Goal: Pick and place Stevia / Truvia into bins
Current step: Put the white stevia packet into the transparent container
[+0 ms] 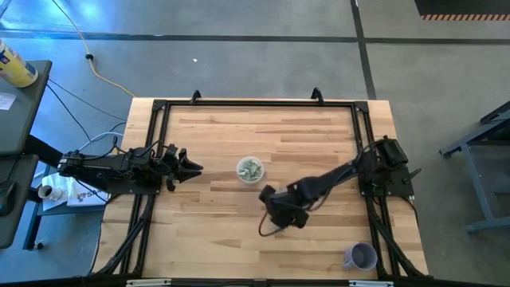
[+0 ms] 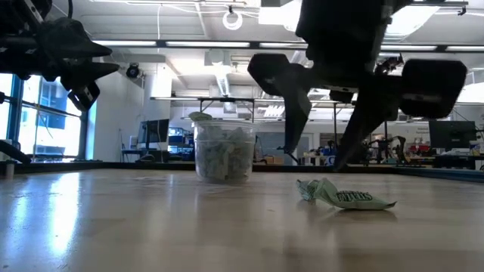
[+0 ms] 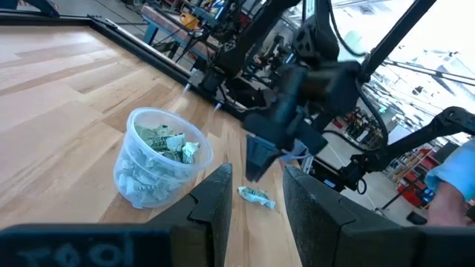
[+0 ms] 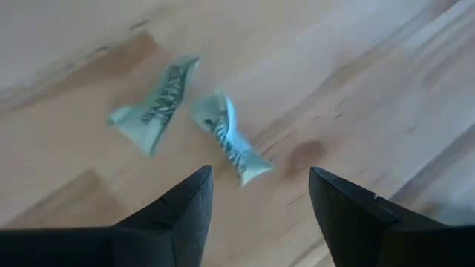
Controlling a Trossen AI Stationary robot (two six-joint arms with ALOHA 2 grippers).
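A clear round cup (image 1: 249,169) stands near the table's middle, filled with green-and-white sweetener packets (image 3: 169,144); it also shows in the low view as the cup (image 2: 223,151). Two crumpled packets (image 4: 152,107), (image 4: 230,141) lie flat on the wood just near-right of the cup; the low view shows them as one crumpled heap (image 2: 344,196). My right gripper (image 1: 271,195) hangs open above them, fingers pointing down (image 2: 314,162), touching nothing. My left gripper (image 1: 187,166) waits open near the table's left edge, raised off the table (image 2: 76,60).
An opaque lavender cup (image 1: 360,256) stands at the table's near right corner. A black frame (image 1: 255,102) runs along the far, left and right edges. Bare wood lies between the left gripper and the clear cup. A person's sleeve (image 3: 456,170) shows beyond the table.
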